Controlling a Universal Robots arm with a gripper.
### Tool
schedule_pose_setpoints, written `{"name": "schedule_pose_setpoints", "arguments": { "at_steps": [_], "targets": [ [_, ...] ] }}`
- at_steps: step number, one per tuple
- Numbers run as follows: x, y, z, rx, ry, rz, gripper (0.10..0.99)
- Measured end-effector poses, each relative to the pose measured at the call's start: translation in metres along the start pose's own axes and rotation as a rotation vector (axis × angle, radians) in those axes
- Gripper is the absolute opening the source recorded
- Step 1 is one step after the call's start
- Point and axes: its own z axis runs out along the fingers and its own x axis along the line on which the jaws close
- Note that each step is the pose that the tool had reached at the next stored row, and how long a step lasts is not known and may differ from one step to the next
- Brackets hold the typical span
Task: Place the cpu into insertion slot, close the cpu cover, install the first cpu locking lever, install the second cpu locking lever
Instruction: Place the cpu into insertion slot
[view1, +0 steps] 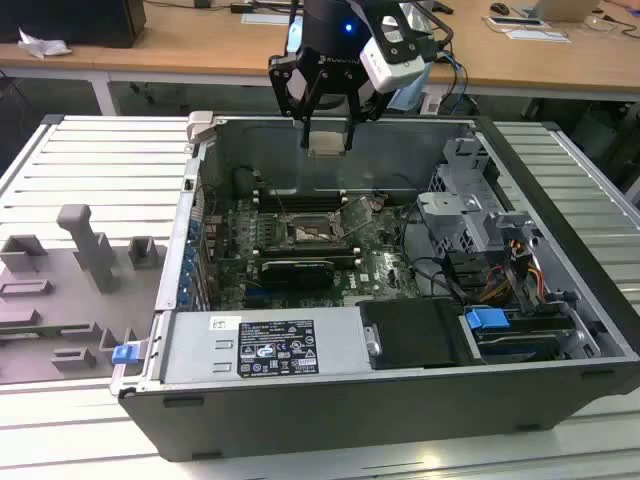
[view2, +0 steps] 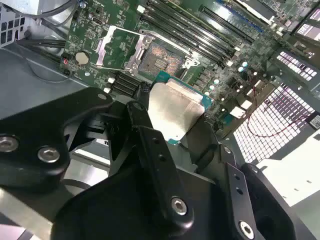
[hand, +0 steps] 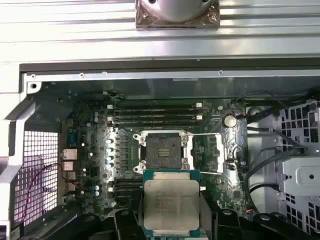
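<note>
High above the open computer case, my gripper (view1: 327, 132) is shut on the cpu (view1: 327, 145), a pale silver-beige square chip. In both wrist views the cpu (view2: 172, 107) (hand: 171, 202) sits flat between the black fingers (view2: 150, 145). The insertion slot (view1: 318, 233) (view2: 161, 60) (hand: 162, 152) lies uncovered on the green board, well below the chip, its dark centre showing. The cpu cover (view2: 117, 47) (hand: 212, 152), a silvery frame plate, is swung open and lies back beside the slot.
Long black memory slots (hand: 155, 114) run along one side of the socket. A power supply box (view1: 265, 345) and a drive cage (view1: 470, 215) with cables stand inside the case (view1: 560, 300). Grey fixtures (view1: 90, 245) sit at the exterior view's left.
</note>
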Motion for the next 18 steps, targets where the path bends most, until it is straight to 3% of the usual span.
{"name": "schedule_pose_setpoints", "arguments": {
  "at_steps": [6, 18],
  "targets": [
    [0.0, 0.0, 0.0, 0.0, -0.0009, 0.011, 0.541],
    [0.0, 0.0001, 0.0001, 0.0, -0.0108, 0.119, 0.541]
  ]
}}
